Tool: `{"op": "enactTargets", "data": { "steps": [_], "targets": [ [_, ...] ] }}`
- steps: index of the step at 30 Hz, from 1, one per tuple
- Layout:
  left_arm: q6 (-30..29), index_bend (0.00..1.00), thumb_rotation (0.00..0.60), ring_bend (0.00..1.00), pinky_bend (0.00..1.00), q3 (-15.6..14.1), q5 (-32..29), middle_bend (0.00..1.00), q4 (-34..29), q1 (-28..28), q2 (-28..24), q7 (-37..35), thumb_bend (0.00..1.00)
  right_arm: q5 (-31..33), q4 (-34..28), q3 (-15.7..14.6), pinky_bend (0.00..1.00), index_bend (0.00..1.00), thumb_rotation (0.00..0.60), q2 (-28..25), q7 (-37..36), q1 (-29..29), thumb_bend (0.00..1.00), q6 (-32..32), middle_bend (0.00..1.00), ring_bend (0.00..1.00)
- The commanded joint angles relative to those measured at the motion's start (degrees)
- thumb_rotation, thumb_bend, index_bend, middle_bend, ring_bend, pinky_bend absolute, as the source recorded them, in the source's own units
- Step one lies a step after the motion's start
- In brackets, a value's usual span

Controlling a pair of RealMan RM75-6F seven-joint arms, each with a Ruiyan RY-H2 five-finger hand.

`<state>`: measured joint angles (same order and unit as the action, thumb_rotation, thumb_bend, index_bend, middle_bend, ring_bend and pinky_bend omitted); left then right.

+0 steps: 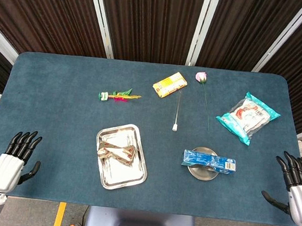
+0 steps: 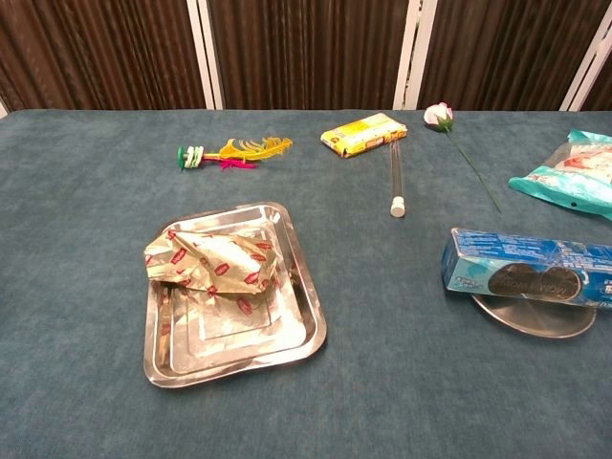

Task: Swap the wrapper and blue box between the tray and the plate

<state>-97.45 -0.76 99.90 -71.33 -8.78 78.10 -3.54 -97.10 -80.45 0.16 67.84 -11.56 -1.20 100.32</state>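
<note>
A crumpled wrapper (image 1: 116, 151) (image 2: 214, 260) with red print lies in the steel tray (image 1: 127, 176) (image 2: 296, 335) near the table's front. To its right, a long blue box (image 1: 209, 160) (image 2: 532, 270) rests across a small round metal plate (image 1: 200, 173) (image 2: 537, 319). My left hand (image 1: 14, 160) hovers at the front left corner, fingers spread, holding nothing. At the front right edge my right hand (image 1: 295, 184) is also spread and empty. Neither hand appears in the chest view.
Toward the back lie a yellow snack pack (image 1: 170, 84) (image 2: 362, 133), a feathered toy (image 1: 119, 96) (image 2: 229, 151), a pink rose (image 1: 201, 76) (image 2: 439, 116) with a long stem, a clear tube (image 1: 177, 111) (image 2: 395, 178), and a teal bag (image 1: 247, 117) (image 2: 572, 172) at right.
</note>
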Motion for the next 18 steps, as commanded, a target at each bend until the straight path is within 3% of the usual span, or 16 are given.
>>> {"op": "enactTargets", "data": {
  "steps": [1, 6, 12, 18],
  "targets": [
    [0.1, 0.00, 0.600, 0.00, 0.07, -0.3, 0.4, 0.00, -0.2, -0.1, 0.0, 0.2, 0.44, 0.1, -0.6, -0.3, 0.00, 0.00, 0.600, -0.6, 0.8, 0.1, 0.17, -0.8, 0.00, 0.00],
    [2.9, 0.00, 0.600, 0.00, 0.07, -1.2, 1.0, 0.00, -1.4, -1.4, 0.6, -2.5, 0.43, 0.0, -1.5, -0.7, 0.00, 0.00, 0.600, -1.2, 1.0, 0.1, 0.17, -1.8, 0.00, 0.00],
    [12.1, 0.00, 0.600, 0.00, 0.08, -1.4, 1.6, 0.00, -6.5, -7.4, 0.8, -6.9, 0.38, -0.9, -1.9, -1.4, 0.00, 0.00, 0.600, -1.6, 0.7, 0.4, 0.16, -2.7, 0.00, 0.00],
    [22.4, 0.00, 0.600, 0.00, 0.07, 1.1, -1.5, 0.00, -10.7, -13.2, 4.1, -1.0, 0.37, -1.6, -3.6, -2.7, 0.00, 0.00, 0.600, -2.9, 1.1, 0.8, 0.16, -4.9, 0.00, 0.00]
  ]
}}
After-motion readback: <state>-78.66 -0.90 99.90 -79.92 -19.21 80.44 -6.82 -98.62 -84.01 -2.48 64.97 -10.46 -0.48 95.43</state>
